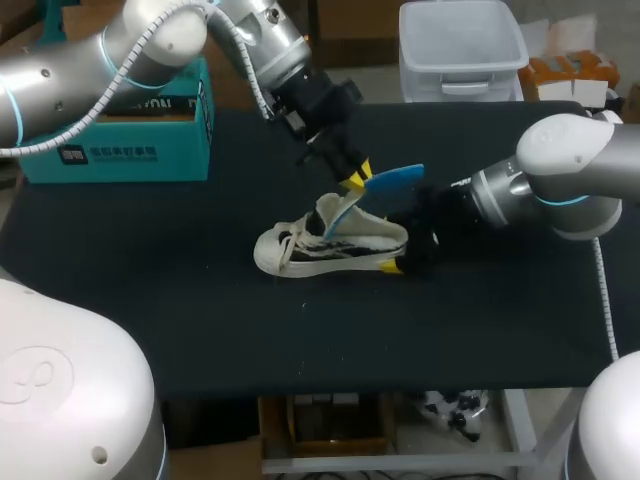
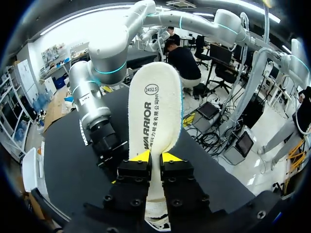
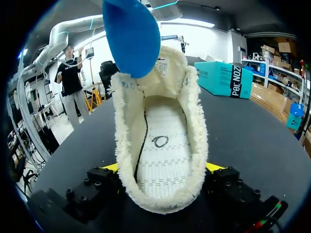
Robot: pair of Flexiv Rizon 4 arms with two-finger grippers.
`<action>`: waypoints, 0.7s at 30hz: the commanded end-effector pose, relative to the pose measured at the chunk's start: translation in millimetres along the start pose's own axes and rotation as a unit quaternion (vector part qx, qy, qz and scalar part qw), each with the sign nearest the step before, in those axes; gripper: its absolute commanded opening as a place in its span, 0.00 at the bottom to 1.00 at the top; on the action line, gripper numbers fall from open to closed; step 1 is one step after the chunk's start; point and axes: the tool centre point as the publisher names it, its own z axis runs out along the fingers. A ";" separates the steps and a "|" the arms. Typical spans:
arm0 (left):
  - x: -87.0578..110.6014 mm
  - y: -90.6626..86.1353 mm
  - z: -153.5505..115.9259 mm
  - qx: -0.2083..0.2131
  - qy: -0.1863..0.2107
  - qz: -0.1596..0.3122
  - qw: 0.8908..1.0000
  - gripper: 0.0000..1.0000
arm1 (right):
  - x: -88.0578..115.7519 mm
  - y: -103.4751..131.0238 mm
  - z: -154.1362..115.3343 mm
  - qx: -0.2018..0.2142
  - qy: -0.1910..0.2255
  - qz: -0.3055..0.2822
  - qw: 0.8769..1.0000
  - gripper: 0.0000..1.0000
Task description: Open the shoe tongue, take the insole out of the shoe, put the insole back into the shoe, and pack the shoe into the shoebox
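Your left gripper point(image 2: 155, 156) is clamped tight on the middle of the insole point(image 1: 395, 178), holding it just above the white sneaker point(image 1: 330, 245). Your right gripper point(image 3: 160, 167) is open around the sneaker's heel at mid-table. The teal shoebox point(image 1: 120, 140) sits far left.

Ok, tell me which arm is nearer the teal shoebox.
The left arm. Its jaws hold the insole above the shoe, on the side toward the shoebox; the right arm has its open jaws around the shoe's heel, farther away.
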 end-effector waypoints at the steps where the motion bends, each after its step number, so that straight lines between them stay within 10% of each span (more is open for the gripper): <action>1: -2.1 -5.0 -2.7 0.021 0.013 0.019 1.000 0.00 | 14.9 0.9 -23.0 0.019 -0.009 0.011 1.000 1.00; 11: 10.4 -38.5 -17.1 0.073 0.016 0.080 0.994 0.00 | 24.4 8.7 -75.3 0.076 -0.010 0.034 0.996 1.00; 21: 39.7 -18.4 -54.8 0.103 -0.008 0.094 0.990 0.00 | 3.3 55.8 -100.0 0.196 0.020 0.053 0.979 1.00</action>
